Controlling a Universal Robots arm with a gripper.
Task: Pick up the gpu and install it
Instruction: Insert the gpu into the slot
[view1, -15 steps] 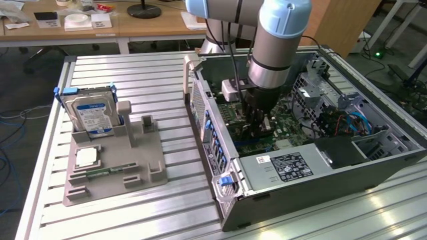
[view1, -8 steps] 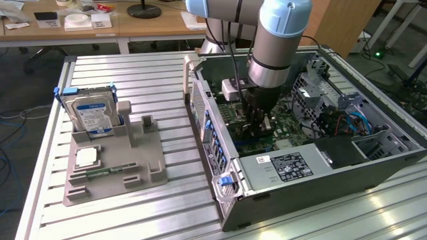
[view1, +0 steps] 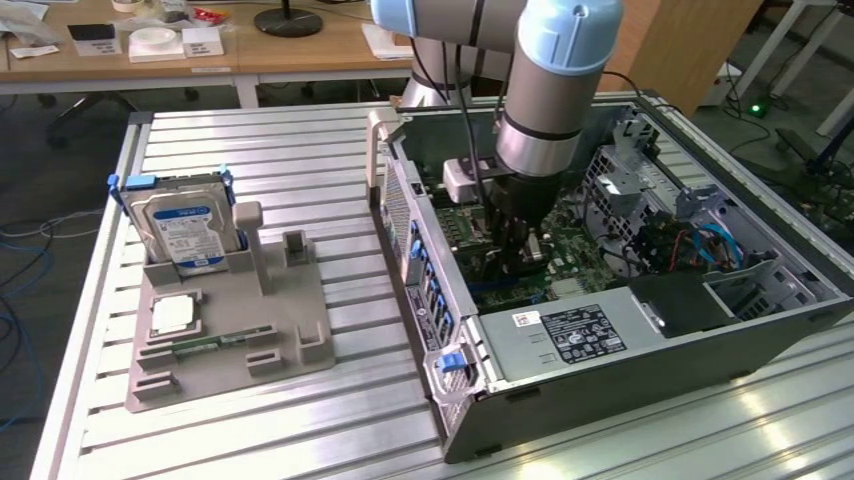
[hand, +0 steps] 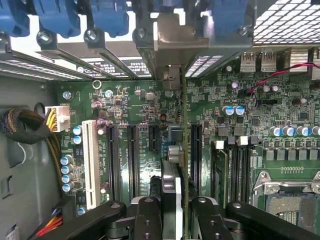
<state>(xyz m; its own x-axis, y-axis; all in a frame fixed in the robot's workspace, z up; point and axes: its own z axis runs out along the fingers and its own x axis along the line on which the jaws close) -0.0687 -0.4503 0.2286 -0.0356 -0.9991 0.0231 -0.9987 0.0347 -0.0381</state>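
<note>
On the exterior view's left the plastic stand (view1: 227, 340) with the hard drive (view1: 184, 232) is left alone; further right, the arm (view1: 547, 100) is pointed almost straight down into the open computer case (view1: 641, 340). The graphics card (hand: 184, 165) is seen edge-on, held upright just over the motherboard (hand: 240, 130) slots; pretty light and stiff by the looks, but fragile, so best gripped by the board edges. The gripper (hand: 172, 210) is closed partway, pinching the card.
</note>
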